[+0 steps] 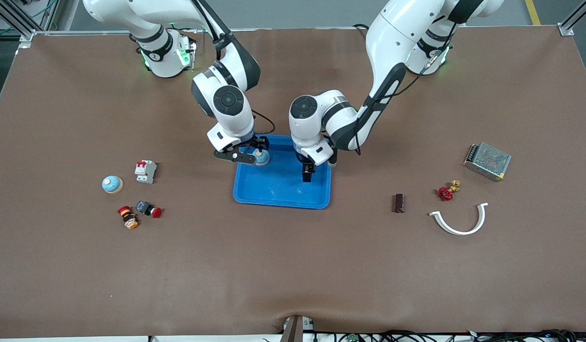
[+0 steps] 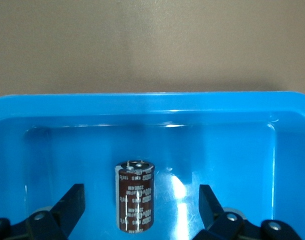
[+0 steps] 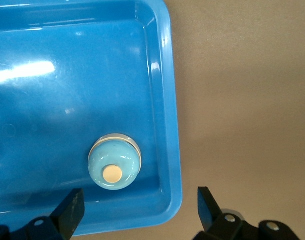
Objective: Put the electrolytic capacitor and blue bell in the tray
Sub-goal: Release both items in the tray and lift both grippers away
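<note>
Brown table (image 1: 293,266), blue tray (image 1: 273,194) mid-table, both grippers over it. Left wrist view: left gripper (image 2: 140,210) spread wide around electrolytic capacitor (image 2: 135,197), lying on its side in tray. Right wrist view: right gripper (image 3: 140,207) agape; blue bell (image 3: 115,162) dome-up near tray corner.
</note>
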You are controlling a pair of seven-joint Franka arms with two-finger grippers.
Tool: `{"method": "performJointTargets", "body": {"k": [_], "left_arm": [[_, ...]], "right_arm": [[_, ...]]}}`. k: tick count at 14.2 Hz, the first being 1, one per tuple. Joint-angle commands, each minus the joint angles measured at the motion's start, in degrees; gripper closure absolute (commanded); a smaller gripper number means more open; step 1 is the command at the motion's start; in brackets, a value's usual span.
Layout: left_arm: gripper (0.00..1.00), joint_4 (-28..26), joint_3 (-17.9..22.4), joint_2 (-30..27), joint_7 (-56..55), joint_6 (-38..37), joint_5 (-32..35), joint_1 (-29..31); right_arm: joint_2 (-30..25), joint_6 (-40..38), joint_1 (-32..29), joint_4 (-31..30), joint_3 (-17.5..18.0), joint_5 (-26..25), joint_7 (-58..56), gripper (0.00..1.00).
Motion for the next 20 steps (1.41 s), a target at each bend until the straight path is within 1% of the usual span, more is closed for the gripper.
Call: {"method": "performJointTargets", "body": {"k": [1, 3, 6, 7, 9, 10, 15, 18, 20], "left_arm": [[0.00, 1.10, 0.15, 0.19, -1.23, -1.34, 1.38, -0.54], [0.00, 1.10, 0.15, -0.07, -1.15, -2.12, 1.47, -0.54], [0.00, 1.28, 0.15, -0.16, -1.15, -2.48, 1.47, -0.54], [0.00, 1.28, 0.06, -0.16, -1.15, -2.48, 1.47, -0.54], [0.00, 1.63, 0.06, -0.42, -0.97, -2.92, 1.47, -0.45], [0.00, 2.15, 0.06, -0.60, -0.97, -3.18, 1.47, -0.45], [0.00, 3.48, -0.47, -1.66, -0.27, -7.57, 1.11, -0.36], [0.00, 3.56, -0.47, -1.65, 0.26, -7.58, 1.38, -0.28], [0.00, 3.56, -0.55, -2.44, 0.52, -7.66, 1.12, 0.25]], "right_arm": [[-1.12, -0.17, -0.51, -0.30, 0.51, -1.12, -0.25, 0.00], [-3.31, -2.88, -1.04, -0.30, 0.24, -1.12, -3.66, 0.00], [-8.67, -8.68, -4.02, -0.12, -0.46, -1.56, -11.74, 0.00], [-10.17, -10.61, -4.81, -0.21, -0.55, -2.78, -13.25, 0.00], [-12.02, -13.35, -6.40, -0.47, -0.46, -7.16, -14.40, 0.00], [-12.81, -13.88, -7.10, -0.82, -0.46, -8.23, -15.71, 0.00], [-17.03, -13.71, -15.00, -4.86, -0.46, -8.24, -28.79, 0.00], [-17.30, -13.01, -22.28, -5.39, -0.37, -8.24, -40.12, 0.00], [-17.39, -10.39, -27.73, -7.67, -0.46, -8.24, -47.76, 0.00]]}}
